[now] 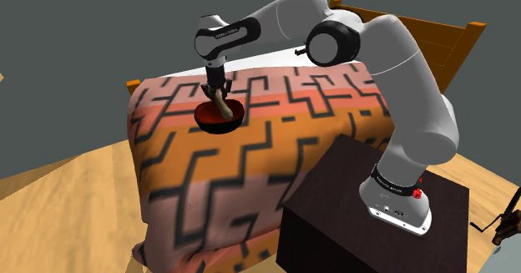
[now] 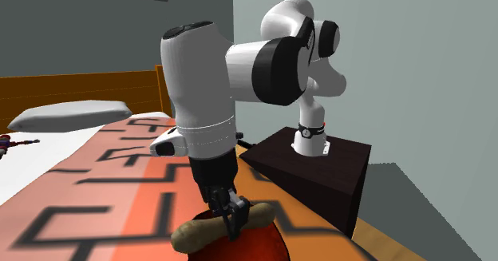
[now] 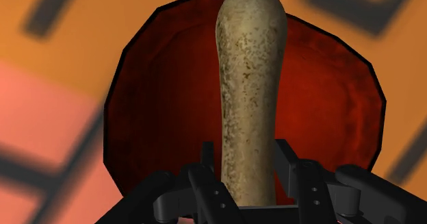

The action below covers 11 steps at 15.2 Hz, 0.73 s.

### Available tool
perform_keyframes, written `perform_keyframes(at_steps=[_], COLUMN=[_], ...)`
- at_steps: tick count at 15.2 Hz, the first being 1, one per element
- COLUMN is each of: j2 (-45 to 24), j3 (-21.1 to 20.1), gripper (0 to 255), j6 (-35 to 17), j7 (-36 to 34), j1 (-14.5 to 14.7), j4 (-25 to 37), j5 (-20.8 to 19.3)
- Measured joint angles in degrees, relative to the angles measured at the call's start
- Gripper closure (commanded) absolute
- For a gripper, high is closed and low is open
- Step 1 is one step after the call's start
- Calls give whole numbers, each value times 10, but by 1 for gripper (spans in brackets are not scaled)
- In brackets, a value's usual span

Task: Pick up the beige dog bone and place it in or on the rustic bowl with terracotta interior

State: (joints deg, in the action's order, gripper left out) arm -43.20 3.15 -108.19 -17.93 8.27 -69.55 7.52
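A speckled beige dog bone is clasped between the fingers of my black gripper, which is shut on it. Right below it lies the dark-rimmed bowl with a deep red-brown inside. In the shoulder view the gripper hangs just over the bowl on the patterned bedspread, and the bone dips into it. From the second exterior view the bone lies crosswise in the gripper above the bowl.
The bed carries an orange, pink and black maze-pattern cover, with a wooden headboard and a grey pillow. The dark stand sits beside the bed on a wooden floor.
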Motion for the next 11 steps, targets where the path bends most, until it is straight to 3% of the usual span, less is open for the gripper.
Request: perform_keyframes(at_steps=[9, 10, 11], j2=[-11, -11, -11], j3=[-1, -1, -1], gripper=[255, 0, 0], j6=[-26, -26, -26], j7=[2, 2, 2], j1=[1, 1, 1], j4=[-15, -15, -15], j5=[1, 1, 1])
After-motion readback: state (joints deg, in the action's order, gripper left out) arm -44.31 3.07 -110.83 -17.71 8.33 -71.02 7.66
